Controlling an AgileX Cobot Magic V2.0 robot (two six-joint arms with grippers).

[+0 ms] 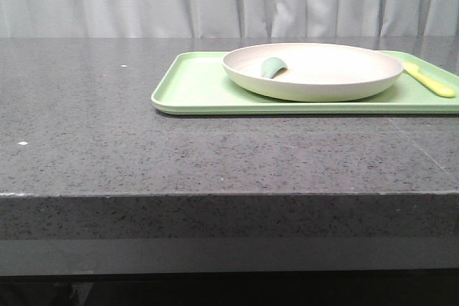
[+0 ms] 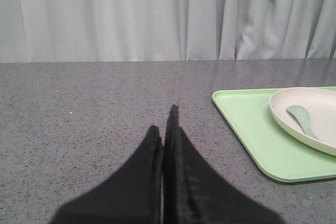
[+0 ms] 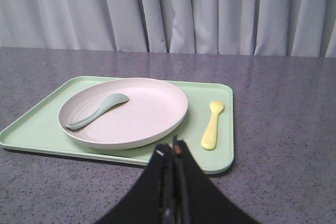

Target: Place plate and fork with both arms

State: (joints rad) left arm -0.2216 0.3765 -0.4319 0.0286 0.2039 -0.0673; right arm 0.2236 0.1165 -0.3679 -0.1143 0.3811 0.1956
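plate (image 3: 123, 113) sits on green tray (image 3: 37, 129), grey-green spoon (image 3: 97, 110) in it; fork (image 3: 213, 125) on tray just beside plate. left gripper (image 2: 164, 124) and right gripper (image 3: 169, 153) pressed together, empty. spread fingers before descending; right takes fork mid-handle, left grips near rim.

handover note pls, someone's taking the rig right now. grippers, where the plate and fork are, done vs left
Left gripper: jaws shut, empty, over bare table left of the tray.
Right gripper: jaws shut, empty, just short of the tray's near edge.
Plate sits on the tray with a grey-green spoon lying in it.
Fork lies on the tray right of the plate, apart from it, tines pointing away from the robot.
Done: plate and fork look placed. Left: nothing obvious; confirm.
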